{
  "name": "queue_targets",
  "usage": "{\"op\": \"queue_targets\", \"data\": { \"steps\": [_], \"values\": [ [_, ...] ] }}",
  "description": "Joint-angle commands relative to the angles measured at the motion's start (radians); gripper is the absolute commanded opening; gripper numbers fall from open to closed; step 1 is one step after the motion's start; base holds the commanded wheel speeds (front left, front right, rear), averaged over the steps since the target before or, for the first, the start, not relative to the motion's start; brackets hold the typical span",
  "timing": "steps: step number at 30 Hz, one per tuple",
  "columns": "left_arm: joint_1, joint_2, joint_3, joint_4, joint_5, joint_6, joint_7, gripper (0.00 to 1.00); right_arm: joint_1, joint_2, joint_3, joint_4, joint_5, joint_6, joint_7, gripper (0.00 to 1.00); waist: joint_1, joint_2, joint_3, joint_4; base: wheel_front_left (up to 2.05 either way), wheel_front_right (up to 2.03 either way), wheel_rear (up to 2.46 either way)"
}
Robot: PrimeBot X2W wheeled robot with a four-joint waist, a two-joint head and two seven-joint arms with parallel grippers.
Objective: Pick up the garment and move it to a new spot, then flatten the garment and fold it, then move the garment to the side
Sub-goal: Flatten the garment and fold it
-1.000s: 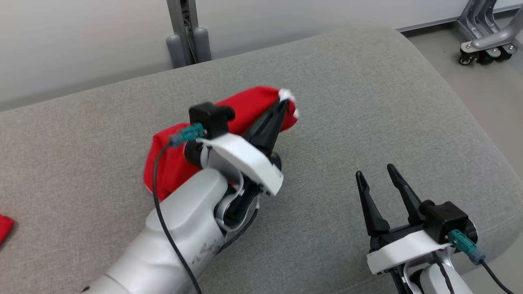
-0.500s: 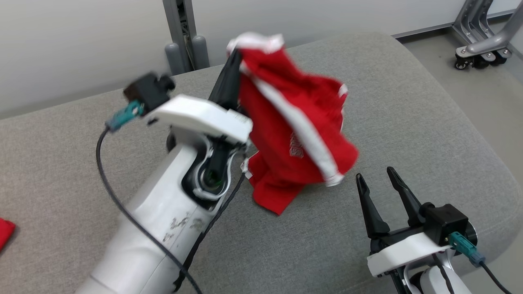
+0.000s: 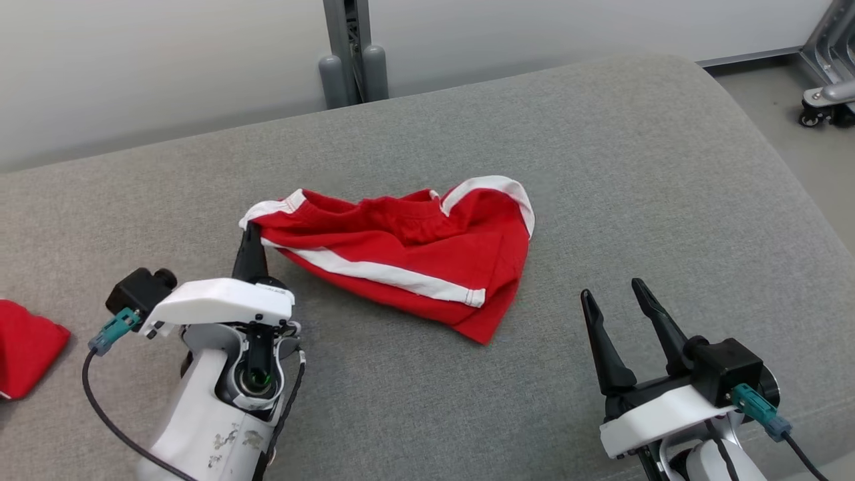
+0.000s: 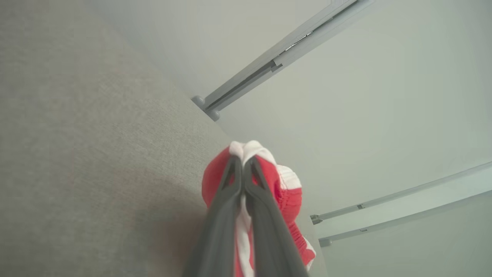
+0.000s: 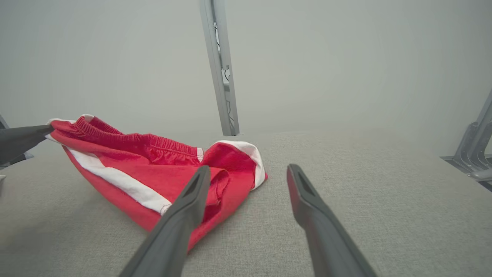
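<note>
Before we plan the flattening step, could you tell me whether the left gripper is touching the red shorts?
Touching. The left wrist view shows the left gripper shut on the white-trimmed corner of the red shorts.

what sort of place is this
Likely a robot test lab, not a home: bare pale wall, metal post, a wheeled metal stand on the floor, and a grey cushioned work surface.
</note>
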Motion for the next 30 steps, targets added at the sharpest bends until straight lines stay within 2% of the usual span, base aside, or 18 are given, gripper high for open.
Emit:
{"op": "queue_targets", "data": {
  "steps": [1, 2, 6, 9, 13, 17, 24, 30],
  "values": [
    [0.024, 0.004, 0.022, -0.003, 0.02, -0.007, -0.003, 0.63, 0.001, -0.006, 0.001, 0.001, -0.005, 0.002, -0.002, 1.0, 0.0, 0.0, 0.0, 0.012, 0.0, 0.0, 0.0],
    [0.034, 0.004, 0.031, -0.002, 0.033, -0.004, -0.003, 1.0, 0.001, -0.005, 0.001, 0.002, -0.004, 0.002, -0.002, 1.0, 0.0, 0.0, 0.0, 0.016, 0.0, 0.0, 0.0],
    [0.064, 0.004, 0.061, -0.001, 0.057, 0.008, -0.003, 1.0, 0.004, -0.005, 0.009, 0.001, -0.003, 0.002, -0.002, 1.0, 0.0, 0.0, -0.001, 0.033, 0.0, 0.0, 0.0],
    [0.083, 0.005, 0.076, -0.018, 0.132, 0.005, -0.003, 1.0, 0.009, -0.005, 0.01, -0.001, -0.001, 0.002, -0.002, 1.0, 0.0, 0.0, -0.001, 0.047, 0.0, 0.0, 0.0],
    [0.134, 0.004, 0.118, -0.094, 0.308, -0.017, -0.003, 1.0, 0.012, -0.005, 0.015, -0.001, -0.001, 0.002, -0.002, 1.0, 0.0, 0.0, -0.004, 0.063, 0.0, 0.0, 0.0],
    [0.214, 0.005, 0.159, -0.228, 0.513, -0.03, -0.003, 1.0, 0.02, -0.005, 0.02, 0.002, -0.001, 0.002, -0.002, 1.0, 0.0, 0.0, -0.012, 0.08, 0.0, 0.0, 0.0],
    [0.372, 0.004, 0.162, -0.435, 0.799, 0.006, -0.003, 1.0, 0.041, -0.005, 0.03, 0.012, 0.002, 0.002, -0.002, 1.0, 0.0, 0.0, -0.039, 0.12, 0.0, 0.0, 0.0],
    [0.461, 0.004, 0.138, -0.505, 0.906, 0.037, -0.003, 1.0, 0.049, -0.005, 0.041, 0.027, -0.011, 0.002, -0.002, 1.0, 0.0, 0.0, -0.06, 0.157, 0.0, 0.0, 0.0]
  ]
}}
